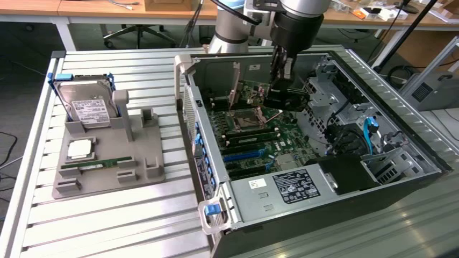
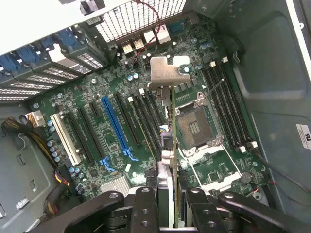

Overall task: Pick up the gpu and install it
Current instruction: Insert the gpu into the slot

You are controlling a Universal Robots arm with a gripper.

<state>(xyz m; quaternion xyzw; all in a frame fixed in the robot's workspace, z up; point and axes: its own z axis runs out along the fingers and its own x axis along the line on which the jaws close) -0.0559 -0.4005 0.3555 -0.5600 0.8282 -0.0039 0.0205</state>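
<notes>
Now inside open computer case (image 1: pixel 401 161), gripper (image 1: pixel 280 88) low over green motherboard (image 1: pixel 287 129). Gripper (image 2: pixel 167 204) clamped on graphics card (image 2: pixel 167 145), fingers (image 2: pixel 145 206) pressed against both flat faces, card held edge-on. In wrist view, card's silver bracket (image 2: pixel 163 73) at far end, thin green board edge running back toward the fingers. Card hanging above the motherboard (image 2: pixel 97 92), roughly in line with the row of black slots (image 2: pixel 143 121), beside the open processor socket (image 2: pixel 194 126). Cannot tell whether card edge touches a slot. Long blue slot (image 2: pixel 116 128) and white slot (image 2: pixel 65 138) further off, both bare. Black memory slots (image 2: pixel 228 107) on other side of the socket.

In exterior view, card (image 1: pixel 283 99) seen as dark block under the gripper, near the case's back wall. Grey power supply (image 1: pixel 294 185) with label at the case's near end. Blue cables (image 1: pixel 369 134) toward the exterior view's right.

On slatted table (image 1: pixel 107 226), at the exterior view's left, grey holder tray (image 1: pixel 143 161) well apart from the case. Hard drive (image 1: pixel 90 107) standing in the tray, processor chip (image 1: pixel 79 150) lying flat, memory stick (image 1: pixel 97 163) lying along tray's front.
</notes>
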